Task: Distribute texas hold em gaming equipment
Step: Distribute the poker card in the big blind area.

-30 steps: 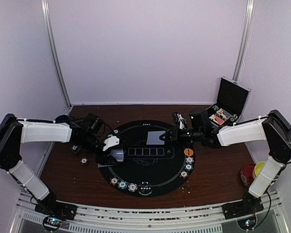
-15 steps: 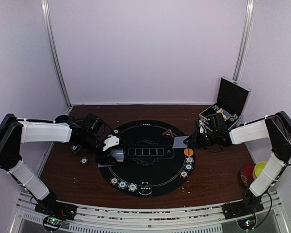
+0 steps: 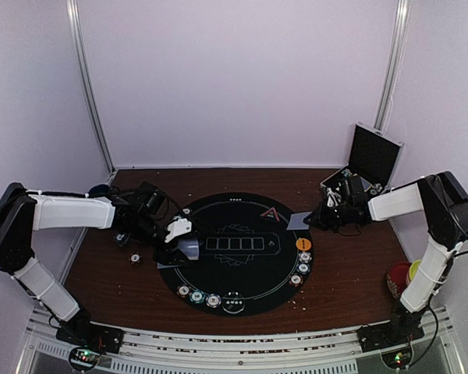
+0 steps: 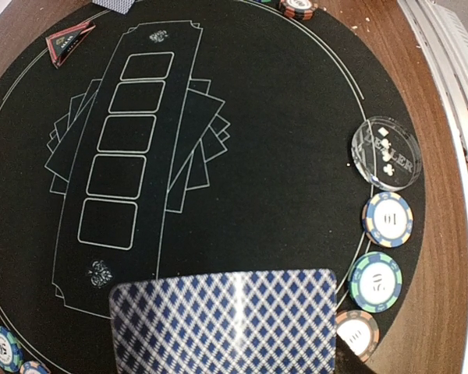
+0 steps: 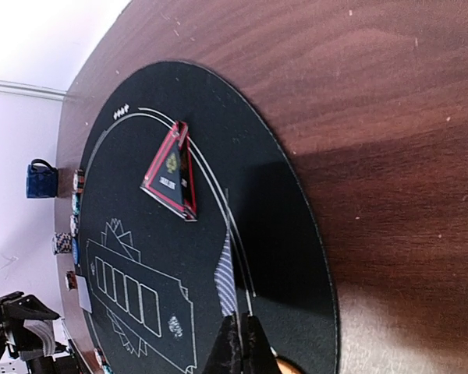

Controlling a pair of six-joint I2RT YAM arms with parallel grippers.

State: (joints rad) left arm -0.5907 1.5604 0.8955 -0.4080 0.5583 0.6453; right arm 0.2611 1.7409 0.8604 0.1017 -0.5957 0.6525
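The left pincer is clenched on a playing card with a blue diamond-lattice back. This card hangs face down and nearly level over the left part of the round black mat on the table, its long axis lying across the left wrist view. The right pincer is pinched shut on a second card of the same pattern, seen almost edge-on. It points away from the fingertips over the mat's right rim, near the red triangle marker and the orange disc.
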